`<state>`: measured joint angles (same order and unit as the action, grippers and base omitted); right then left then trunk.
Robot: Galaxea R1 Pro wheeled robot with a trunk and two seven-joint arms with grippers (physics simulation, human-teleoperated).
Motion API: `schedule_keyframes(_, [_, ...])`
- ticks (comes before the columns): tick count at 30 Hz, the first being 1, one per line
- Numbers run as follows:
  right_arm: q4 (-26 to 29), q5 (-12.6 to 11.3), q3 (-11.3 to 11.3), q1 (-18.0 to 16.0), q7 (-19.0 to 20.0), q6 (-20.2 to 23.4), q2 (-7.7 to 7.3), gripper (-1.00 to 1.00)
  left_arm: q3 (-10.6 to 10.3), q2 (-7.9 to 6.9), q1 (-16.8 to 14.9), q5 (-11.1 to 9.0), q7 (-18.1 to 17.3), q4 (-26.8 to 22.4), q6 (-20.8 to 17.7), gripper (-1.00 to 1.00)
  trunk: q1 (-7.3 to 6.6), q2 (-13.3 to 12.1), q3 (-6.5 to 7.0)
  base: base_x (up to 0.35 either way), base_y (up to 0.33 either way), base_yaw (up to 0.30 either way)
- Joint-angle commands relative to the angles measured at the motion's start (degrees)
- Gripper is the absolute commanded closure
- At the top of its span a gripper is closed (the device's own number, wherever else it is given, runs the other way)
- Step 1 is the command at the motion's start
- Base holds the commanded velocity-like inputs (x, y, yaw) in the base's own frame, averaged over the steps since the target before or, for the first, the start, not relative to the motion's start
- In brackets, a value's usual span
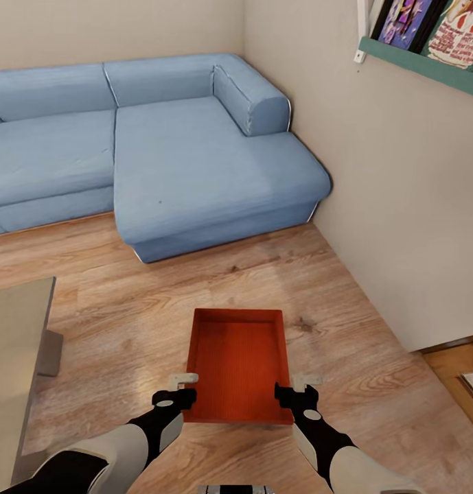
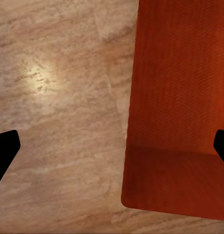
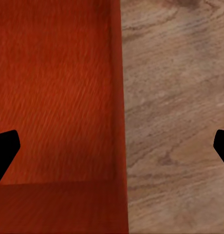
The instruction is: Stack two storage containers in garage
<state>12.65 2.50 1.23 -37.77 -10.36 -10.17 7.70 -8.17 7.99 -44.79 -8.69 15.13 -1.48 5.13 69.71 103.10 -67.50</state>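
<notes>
One red-orange storage container (image 1: 237, 363), open-topped and empty, lies on the living room's light wood planks in front of me. My left gripper (image 1: 179, 388) hovers open over its near left corner, and in the left wrist view the container (image 2: 180, 97) lies under one side of the open gripper (image 2: 112, 148). My right gripper (image 1: 297, 388) is open over the near right corner. The right wrist view has the container's side wall (image 3: 119, 97) running midway between the fingers of that gripper (image 3: 112, 148). The garage is out of view.
A blue corner sofa (image 1: 195, 165) stands beyond the container. A grey low table (image 1: 16, 343) is close on the left. A pale wall (image 1: 401, 206) with a shelf of pictures (image 1: 428, 62) runs along the right, ending at an opening (image 1: 463, 370).
</notes>
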Motion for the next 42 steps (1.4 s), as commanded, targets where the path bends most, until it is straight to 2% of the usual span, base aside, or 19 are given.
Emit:
schedule_keyframes(1, [-0.1, 0.3, 0.1, 0.0, -0.2, -0.2, 0.03, -1.00, -0.5, 0.05, 0.0, -0.6, 0.2, 0.1, 0.2, -1.00, 0.22, 0.4, -0.21, 0.000, 0.000, 0.000])
schedule_keyframes(15, [-0.2, 0.2, 0.1, 0.0, 0.0, -0.6, 0.03, -1.00, -0.5, 0.00, 0.0, -0.5, 0.4, 0.1, 0.2, -1.00, 3.30, 6.0, -2.73, 0.000, 0.000, 0.000])
schedule_keyframes(32, [-0.1, 0.2, 0.2, 0.0, 0.0, -0.6, -0.17, -1.00, -0.6, -0.20, 0.0, -0.6, 0.6, 0.0, 0.3, -1.00, 3.30, 6.0, -2.73, 0.000, 0.000, 0.000])
schedule_keyframes(42, [-0.1, 0.3, 0.1, 0.0, 0.0, -0.6, -0.37, -1.00, -0.6, -0.25, 0.0, -0.6, 0.6, 0.0, 0.3, -1.00, 5.49, 10.1, -4.52, 0.000, 0.000, 0.000])
